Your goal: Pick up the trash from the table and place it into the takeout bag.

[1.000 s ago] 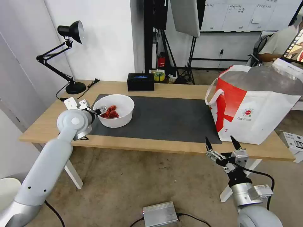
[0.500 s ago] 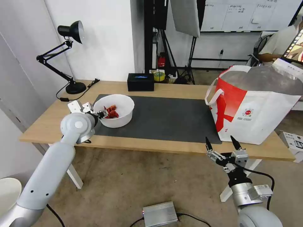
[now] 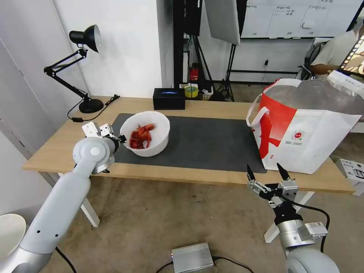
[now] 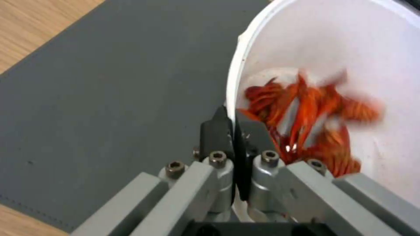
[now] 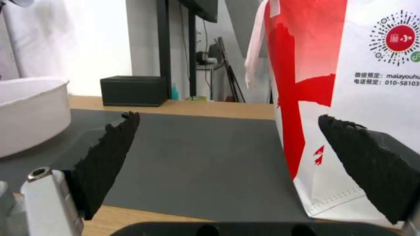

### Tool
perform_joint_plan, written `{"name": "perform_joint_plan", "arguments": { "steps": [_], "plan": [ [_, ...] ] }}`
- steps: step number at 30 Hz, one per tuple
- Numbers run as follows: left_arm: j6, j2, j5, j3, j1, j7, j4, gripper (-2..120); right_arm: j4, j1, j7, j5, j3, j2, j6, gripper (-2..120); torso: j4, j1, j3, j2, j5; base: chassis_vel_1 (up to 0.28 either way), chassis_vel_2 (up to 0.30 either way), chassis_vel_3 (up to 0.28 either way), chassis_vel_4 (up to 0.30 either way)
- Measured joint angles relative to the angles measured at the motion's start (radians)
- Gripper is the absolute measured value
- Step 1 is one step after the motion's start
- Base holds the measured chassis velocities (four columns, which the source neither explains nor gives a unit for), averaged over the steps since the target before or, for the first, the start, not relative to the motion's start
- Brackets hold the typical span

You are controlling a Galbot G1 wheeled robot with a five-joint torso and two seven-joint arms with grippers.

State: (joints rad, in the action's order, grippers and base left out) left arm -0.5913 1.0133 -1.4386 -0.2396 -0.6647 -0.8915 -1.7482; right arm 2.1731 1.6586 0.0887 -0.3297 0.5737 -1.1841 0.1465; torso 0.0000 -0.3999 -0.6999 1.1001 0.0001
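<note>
The trash in view is a white bowl (image 3: 151,131) of red shells (image 3: 140,138), tilted with its mouth turned toward me, over the left end of the table's (image 3: 57,148) dark grey mat (image 3: 204,144). My left gripper (image 3: 122,138) is shut on the bowl's near rim. In the left wrist view its fingers (image 4: 234,121) pinch the thin bowl (image 4: 350,49) wall beside the shells (image 4: 310,111). The takeout bag (image 3: 307,129) stands open at the table's right end. My right gripper (image 3: 266,172) hangs open just in front of the table's front edge, facing the bag (image 5: 376,98).
A black desk lamp (image 3: 85,72) stands at the table's far left corner. A black rectangular box (image 3: 169,98) sits at the back edge. On the floor lie a silver box (image 3: 191,258) and a white round object (image 3: 9,231).
The left gripper has tipped the bowl and carried it a little to the right; the shells slid inside it. The right arm has not moved.
</note>
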Motion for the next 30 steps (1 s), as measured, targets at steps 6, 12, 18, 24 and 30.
{"name": "perform_joint_plan", "arguments": {
  "steps": [6, 12, 18, 24, 30],
  "plan": [
    [0.001, -0.001, 0.001, 0.007, 0.001, 0.001, -0.008, 0, 0.000, 0.000, 0.000, 0.000, 0.000, 0.000, 0.000, 100, -0.0001, 0.000, 0.000, 0.000, -0.0001, 0.000, 0.000, 0.000, 0.000],
    [0.000, -0.014, -0.003, 0.012, 0.002, 0.005, -0.025, 0, 0.000, 0.000, 0.000, 0.000, 0.000, 0.000, 0.000, 100, -0.0001, 0.000, 0.000, 0.000, -0.0002, 0.000, 0.000, 0.000, 0.000],
    [-0.006, -0.030, -0.017, 0.015, 0.002, 0.026, -0.054, 0, 0.000, 0.000, 0.000, 0.000, 0.000, 0.000, 0.000, 100, 0.0000, 0.000, 0.000, 0.000, -0.0002, 0.000, 0.000, 0.000, 0.000],
    [-0.013, -0.020, -0.046, 0.030, 0.021, 0.029, -0.073, 0, 0.000, 0.000, 0.000, 0.000, 0.000, 0.000, 0.000, 100, 0.0000, 0.000, 0.000, 0.000, -0.0001, 0.000, 0.000, 0.000, 0.000],
    [-0.016, 0.005, -0.082, 0.050, 0.051, 0.011, -0.086, 0, 0.000, 0.000, 0.000, 0.000, 0.000, 0.000, 0.000, 100, 0.0000, 0.000, 0.000, 0.000, -0.0001, 0.000, 0.000, 0.000, 0.000]
  ]
}}
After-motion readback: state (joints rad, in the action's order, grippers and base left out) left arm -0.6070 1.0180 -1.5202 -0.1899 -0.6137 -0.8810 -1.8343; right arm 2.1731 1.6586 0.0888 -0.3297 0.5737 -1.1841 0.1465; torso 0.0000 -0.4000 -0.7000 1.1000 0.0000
